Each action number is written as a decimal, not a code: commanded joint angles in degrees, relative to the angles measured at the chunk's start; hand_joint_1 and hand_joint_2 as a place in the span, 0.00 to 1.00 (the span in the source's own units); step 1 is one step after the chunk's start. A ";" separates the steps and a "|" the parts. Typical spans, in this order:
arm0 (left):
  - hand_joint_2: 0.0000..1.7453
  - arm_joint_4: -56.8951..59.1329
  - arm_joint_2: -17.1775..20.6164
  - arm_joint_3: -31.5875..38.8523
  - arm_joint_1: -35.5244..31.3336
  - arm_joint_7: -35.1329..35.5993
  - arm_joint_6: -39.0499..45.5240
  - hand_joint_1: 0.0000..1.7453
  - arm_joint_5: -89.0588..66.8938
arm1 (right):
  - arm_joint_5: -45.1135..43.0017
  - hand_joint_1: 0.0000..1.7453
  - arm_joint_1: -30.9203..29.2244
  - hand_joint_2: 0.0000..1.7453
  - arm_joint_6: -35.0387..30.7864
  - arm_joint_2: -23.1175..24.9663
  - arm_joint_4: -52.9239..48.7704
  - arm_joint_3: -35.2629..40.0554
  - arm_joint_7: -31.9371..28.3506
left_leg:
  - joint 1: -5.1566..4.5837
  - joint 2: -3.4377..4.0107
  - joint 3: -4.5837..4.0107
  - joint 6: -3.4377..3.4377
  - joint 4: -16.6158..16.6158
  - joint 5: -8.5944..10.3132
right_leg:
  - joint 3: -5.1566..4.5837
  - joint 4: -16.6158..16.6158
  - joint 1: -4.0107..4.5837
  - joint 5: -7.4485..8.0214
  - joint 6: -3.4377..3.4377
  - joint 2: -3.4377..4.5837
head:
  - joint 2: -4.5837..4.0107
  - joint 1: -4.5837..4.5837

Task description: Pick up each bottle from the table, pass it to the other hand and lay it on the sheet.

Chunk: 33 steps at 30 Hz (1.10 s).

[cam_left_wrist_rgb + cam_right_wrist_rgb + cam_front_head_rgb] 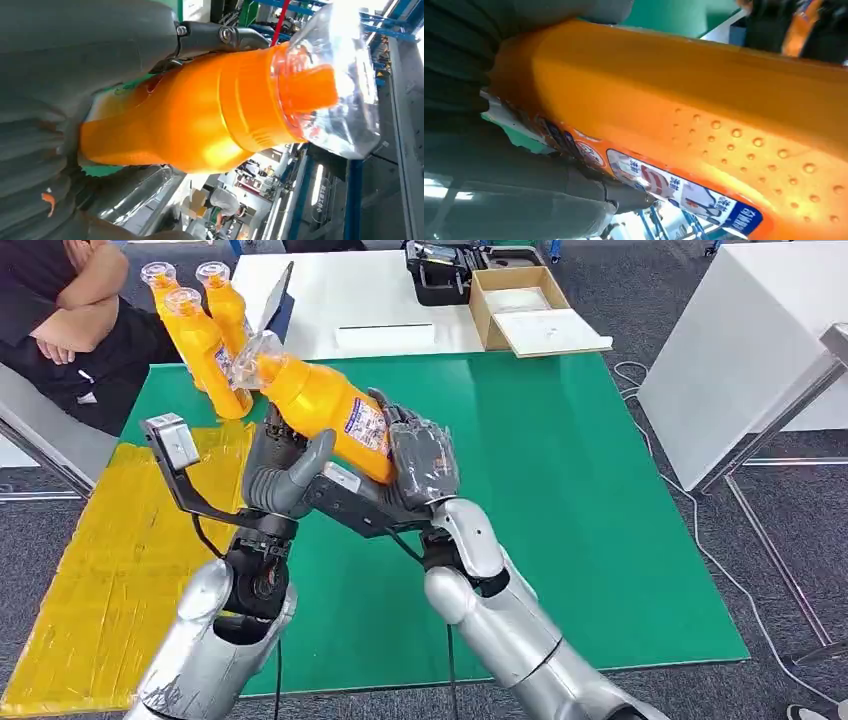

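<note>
The orange bottle (325,405) was up in the air above the green surface (560,500), tilted, its clear-wrapped cap end (252,358) pointing up and away from the robot, its labelled base end buried in the right hand (420,462). That hand's fingers (428,455) were curled around the base — a full wrap, not a pinch. The left hand (285,470) was in on it too: its thumb (312,462) lay against the underside of the body, and in the left wrist view a dark finger (220,36) crossed over the bottle's shoulder, so the bottle sat between the fingers of both hands. A handover in mid-exchange, by the look of it.

Beyond the fingers, on the far side of the cap end, three more bottles (205,340) stood upright at the surface's far corner, near a seated person (70,320). To the outside of the left hand lay the yellow sheet (110,570) — well apart from the held bottle.

The risk from here: the bottle was smooth and slanted, and if the right fingers let go before the left ones had truly closed, it could slide base-first out of the grasp and drop onto the green surface. A swing toward the sheet with the cap end leading could also clip the standing bottles just beyond it.
</note>
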 commanded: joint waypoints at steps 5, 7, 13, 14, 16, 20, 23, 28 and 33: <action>1.00 4.31 1.16 -3.74 -2.84 0.01 1.83 0.00 -1.47 | -2.80 1.00 -6.29 1.00 -0.99 1.07 7.06 13.23 0.35 | 0.02 0.11 0.29 -0.28 0.02 -0.12 | 0.25 0.04 0.02 -0.09 -0.09 -0.03 | 0.00 0.00; 1.00 4.91 1.12 -3.82 -3.07 0.13 2.05 0.00 -1.66 | -2.51 1.00 -6.88 1.00 -0.93 0.97 7.22 13.61 0.56 | 0.02 0.10 0.16 -0.17 -0.01 -0.06 | 0.12 0.00 0.01 -0.04 -0.05 0.01 | 0.00 0.00; 1.00 4.97 1.11 -3.83 -3.06 0.12 2.05 0.00 -1.66 | -2.51 1.00 -7.01 1.00 -0.93 1.01 7.17 13.57 0.56 | 0.04 0.01 0.16 -0.16 -0.01 -0.05 | 0.15 -0.03 0.03 -0.05 -0.04 -0.06 | 0.00 -0.02; 1.00 5.48 1.11 -4.08 -3.29 0.49 2.13 0.00 -1.61 | -2.06 1.00 -7.36 1.00 -1.02 0.85 7.40 13.89 0.75 | 0.04 0.02 0.25 -0.21 -0.01 -0.10 | 0.25 -0.03 0.05 -0.09 -0.05 -0.09 | 0.00 0.00; 1.00 5.92 1.05 -4.10 -3.41 0.60 2.22 0.00 -1.59 | -2.09 1.00 -7.56 1.00 -0.99 0.90 7.72 13.90 0.84 | 0.02 -0.04 0.14 -0.13 -0.02 -0.02 | 0.13 -0.03 0.03 -0.05 -0.04 -0.12 | 0.00 -0.02; 1.00 7.06 0.86 -4.14 -4.15 0.76 2.27 0.00 -1.56 | -2.70 1.00 -8.29 1.00 -0.86 1.41 9.54 14.27 0.85 | 0.04 -0.02 0.22 -0.21 -0.01 -0.06 | 0.21 -0.03 0.04 -0.06 -0.06 -0.12 | 0.00 0.00; 1.00 7.90 0.43 -4.58 -5.73 1.54 2.51 0.00 -1.83 | -3.17 1.00 -9.25 1.00 -0.70 2.45 10.81 14.18 1.08 | 0.02 -0.05 0.08 -0.16 0.02 -0.02 | 0.08 0.02 0.03 -0.05 -0.05 -0.14 | 0.00 0.00; 1.00 7.67 0.66 -4.87 -6.06 1.16 2.52 1.00 -2.93 | -4.47 1.00 -9.55 1.00 -0.49 2.54 11.28 14.26 1.14 | 0.03 -0.03 0.13 -0.16 0.00 -0.04 | 0.12 -0.01 0.03 -0.06 -0.06 -0.12 | 0.00 0.00; 1.00 7.67 0.66 -4.87 -6.06 1.16 2.52 1.00 -2.93 | -4.47 1.00 -9.55 1.00 -0.49 2.54 11.28 14.26 1.14 | 0.06 -0.06 0.21 -0.21 0.04 -0.10 | 0.21 0.01 0.06 -0.12 -0.07 -0.17 | 0.00 0.02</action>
